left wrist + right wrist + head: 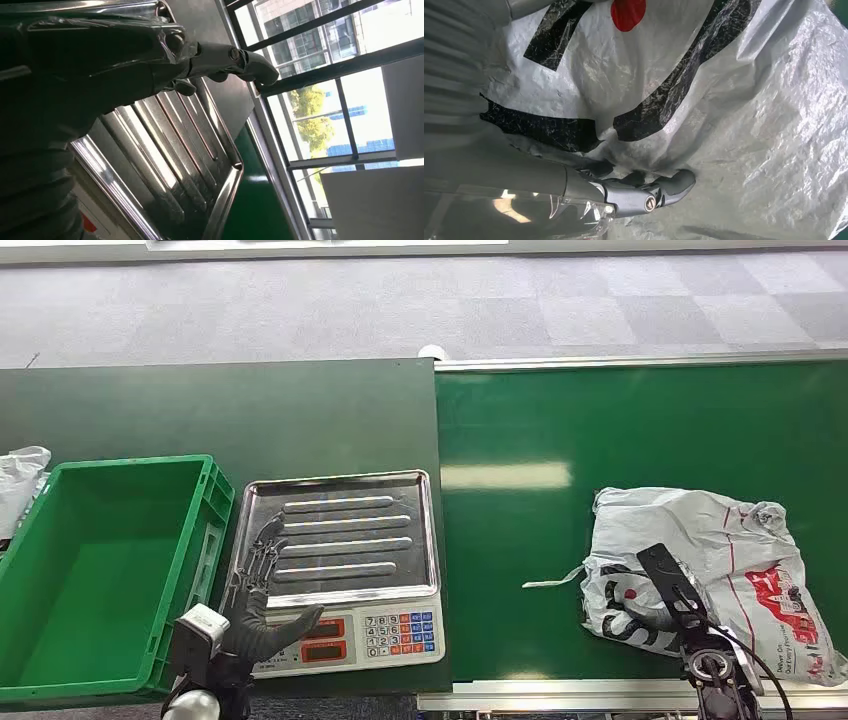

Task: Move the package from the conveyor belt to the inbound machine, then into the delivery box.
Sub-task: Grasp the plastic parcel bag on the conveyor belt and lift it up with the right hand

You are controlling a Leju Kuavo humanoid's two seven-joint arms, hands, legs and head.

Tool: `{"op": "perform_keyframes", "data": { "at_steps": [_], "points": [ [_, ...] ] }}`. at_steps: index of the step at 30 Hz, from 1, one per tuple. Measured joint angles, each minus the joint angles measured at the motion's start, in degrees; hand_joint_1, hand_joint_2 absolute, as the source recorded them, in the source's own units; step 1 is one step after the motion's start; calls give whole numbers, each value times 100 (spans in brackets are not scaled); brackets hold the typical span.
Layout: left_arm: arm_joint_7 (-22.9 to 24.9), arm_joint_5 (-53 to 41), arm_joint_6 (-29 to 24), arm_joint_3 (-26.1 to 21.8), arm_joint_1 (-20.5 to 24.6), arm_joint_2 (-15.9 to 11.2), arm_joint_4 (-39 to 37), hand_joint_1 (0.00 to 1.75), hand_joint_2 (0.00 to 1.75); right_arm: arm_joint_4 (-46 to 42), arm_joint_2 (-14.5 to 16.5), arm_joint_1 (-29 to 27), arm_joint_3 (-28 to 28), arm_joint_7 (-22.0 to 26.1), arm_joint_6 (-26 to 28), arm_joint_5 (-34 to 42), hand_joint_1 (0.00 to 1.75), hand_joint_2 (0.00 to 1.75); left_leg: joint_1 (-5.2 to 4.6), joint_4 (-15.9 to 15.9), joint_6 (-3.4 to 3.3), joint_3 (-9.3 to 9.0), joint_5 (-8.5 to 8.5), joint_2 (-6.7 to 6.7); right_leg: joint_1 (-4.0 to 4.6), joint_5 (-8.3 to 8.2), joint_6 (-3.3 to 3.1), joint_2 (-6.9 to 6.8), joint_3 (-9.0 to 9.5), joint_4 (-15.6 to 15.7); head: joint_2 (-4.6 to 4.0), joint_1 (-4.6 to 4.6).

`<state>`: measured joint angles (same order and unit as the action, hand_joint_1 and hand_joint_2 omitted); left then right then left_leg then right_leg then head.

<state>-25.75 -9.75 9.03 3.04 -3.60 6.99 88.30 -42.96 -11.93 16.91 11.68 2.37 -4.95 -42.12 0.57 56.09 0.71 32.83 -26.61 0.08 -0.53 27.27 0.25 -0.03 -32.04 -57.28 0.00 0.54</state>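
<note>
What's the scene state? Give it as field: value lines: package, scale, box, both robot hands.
package: grey printed bag lying on the green conveyor belt
scale: steel tray bare, keypad at front
box: green crate beside the scale, nothing visible inside
left robot hand: over the scale front, holding nothing
right robot hand: fingers against the bag; grip cannot be told

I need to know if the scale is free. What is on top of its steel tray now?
No package lies on the steel tray; the ribbed surface is bare. The left hand is at its front edge, over the keypad panel, hiding part of it.
</note>
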Motion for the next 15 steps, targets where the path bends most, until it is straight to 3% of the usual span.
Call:
{"op": "perform_keyframes", "data": {
  "at_steps": [11, 12, 15],
  "points": [
    [46, 15, -59, 0, 5, -2, 2, 0, 175, 306, -116, 143, -303, -47, -12, -186, 1, 175, 0, 0, 0, -14, 0, -1, 0, 0, 0, 0, 16, 1, 0, -1],
    [46, 15, -60, 0, 5, -2, 2, 0, 175, 315, -117, 149, -315, -47, -12, -186, 12, 175, 0, 0, 0, -16, 0, -1, 0, 0, 0, 0, 18, 1, 0, -1],
    [47, 18, -63, -1, 5, -2, 2, 0, 175, 338, -119, 162, -349, -45, -8, -197, 132, 175, 0, 0, 0, -19, 0, -1, 0, 0, 0, 0, 21, 1, 0, -1]
  ]
}}
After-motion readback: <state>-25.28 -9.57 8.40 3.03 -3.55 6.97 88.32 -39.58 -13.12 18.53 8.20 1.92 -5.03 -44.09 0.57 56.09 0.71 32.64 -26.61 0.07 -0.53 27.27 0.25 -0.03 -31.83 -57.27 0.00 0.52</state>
